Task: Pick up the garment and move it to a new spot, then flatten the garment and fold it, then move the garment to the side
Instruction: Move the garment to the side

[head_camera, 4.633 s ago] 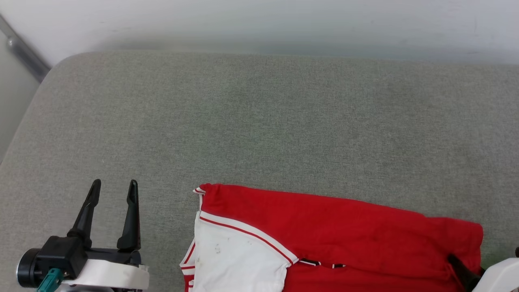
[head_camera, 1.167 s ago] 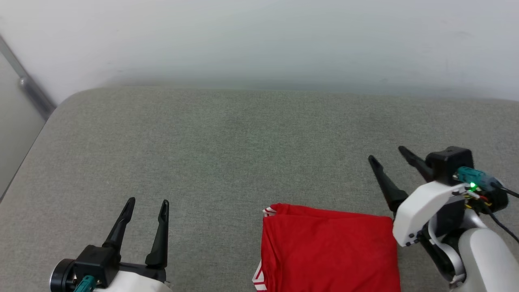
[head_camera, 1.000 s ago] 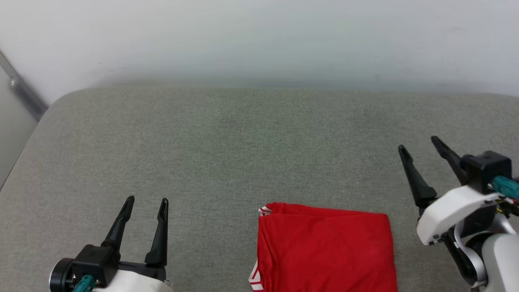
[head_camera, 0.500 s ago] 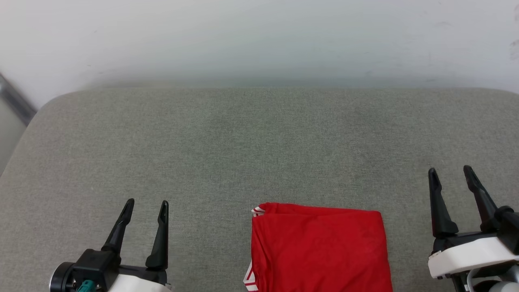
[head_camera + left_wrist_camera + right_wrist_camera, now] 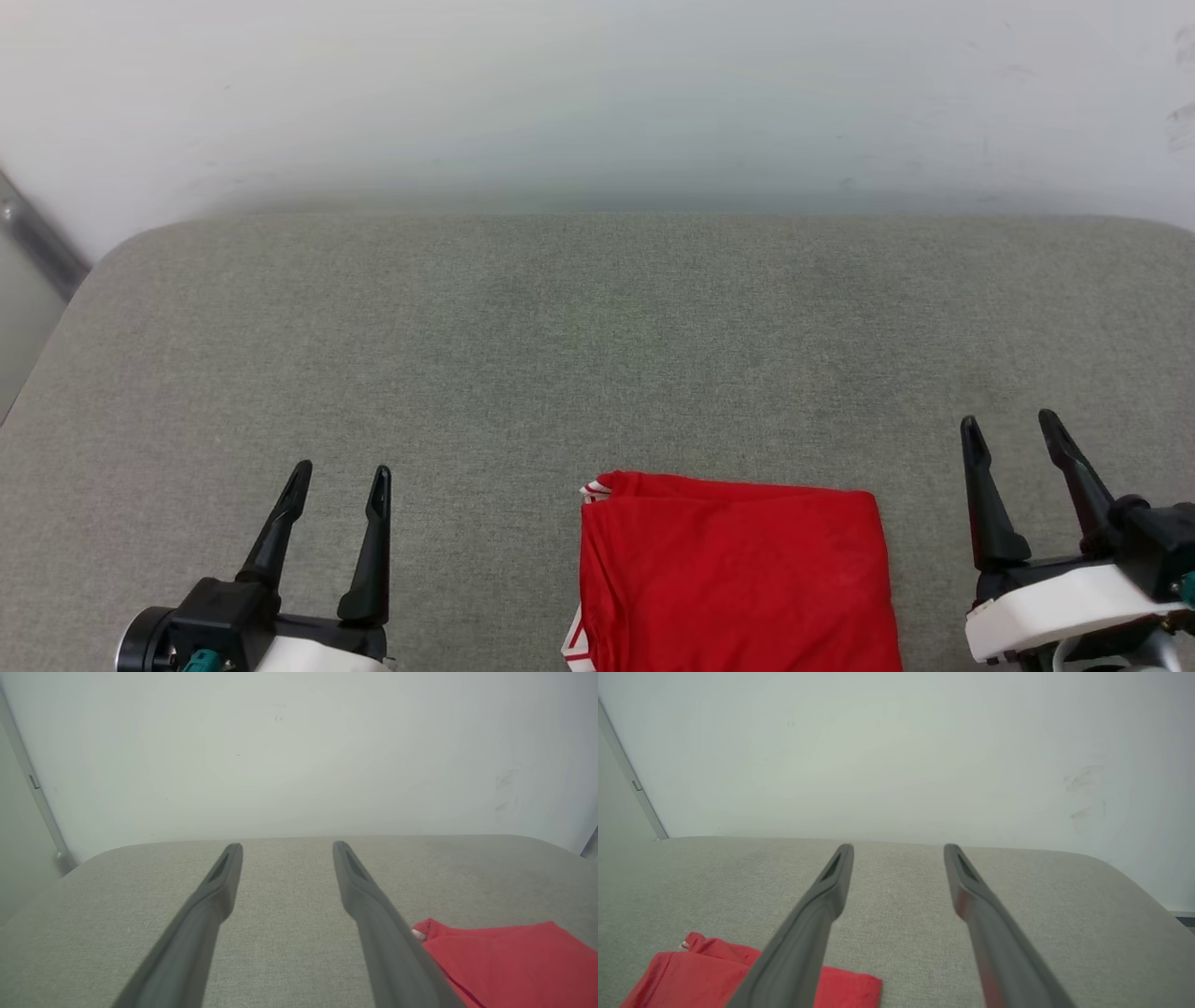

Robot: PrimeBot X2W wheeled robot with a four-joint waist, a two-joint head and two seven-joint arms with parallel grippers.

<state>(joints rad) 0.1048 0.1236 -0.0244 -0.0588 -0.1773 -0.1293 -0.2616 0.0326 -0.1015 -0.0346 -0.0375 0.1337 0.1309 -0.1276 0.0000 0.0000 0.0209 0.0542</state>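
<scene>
Upholstery of grey woven cloth covered the broad cushion (image 5: 560,355), whose rounded far edge met a pale wall (image 5: 597,93). A metal strip (image 5: 37,247) slanted down that wall at the left corner, and faint scuff marks (image 5: 1083,784) showed toward the right. The garment (image 5: 733,574) lay folded into a red rectangle at the near middle of the cushion, between the two pincers and touched by neither. The left pincer (image 5: 341,469) stood released, fingers spread, apart from the garment's left edge. The right pincer (image 5: 1009,421) stood released too, near its right edge. The head view's bottom edge cut off the garment's near part, and a bit of stripe trim (image 5: 592,489) peeped out at its far left corner. In each wrist view a finger of that pincer crossed in front of the garment (image 5: 504,961) (image 5: 691,975), hiding part of it
</scene>
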